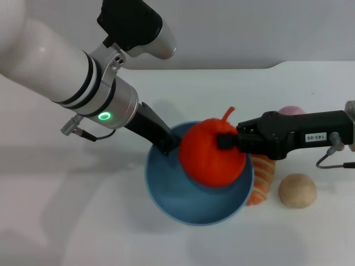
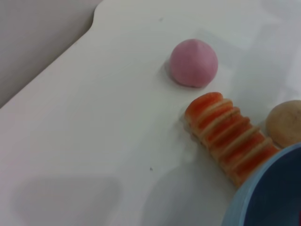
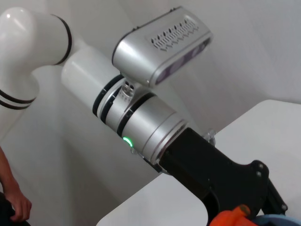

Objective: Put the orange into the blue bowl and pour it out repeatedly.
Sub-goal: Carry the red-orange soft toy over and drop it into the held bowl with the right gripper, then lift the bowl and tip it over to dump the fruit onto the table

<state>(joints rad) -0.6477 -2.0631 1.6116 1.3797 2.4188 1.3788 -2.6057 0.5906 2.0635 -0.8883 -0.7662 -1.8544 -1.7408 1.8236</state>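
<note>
Right now the orange (image 1: 213, 152) hangs over the blue bowl (image 1: 183, 205), held from the robot's right side by the right gripper (image 1: 228, 142), whose black fingers are closed on the fruit near its top. The fruit sits above the far, right-hand part of the bowl, its thin stem pointing up, and it does not look to be resting on the bowl floor.

The likeliest trouble, as a guess, is the release. The orange reaches close to the right rim, so if it is let go here it may strike the rim and roll out towards the striped bread roll (image 1: 262, 180) that lies touching or just beside the bowl. The fruit is round and lumpy, so a grip on one side could also let it twist or slip early. A pour may send it onwards to the tan ball (image 1: 297, 190) nearby.

The right arm reaches in almost level from the right edge of the head view, its black wrist stretched straight towards the bowl. The left arm comes down from the upper left at a slant, white and silver with a green light on its collar. The left gripper (image 1: 168, 145) meets the bowl's far left rim and seems to be holding it, though the fingers are hidden behind the rim, so I cannot tell whether they are clamped.

A pink ball (image 2: 194, 62) lies farther off on the white table (image 2: 94, 141), beyond the bread roll.
</note>
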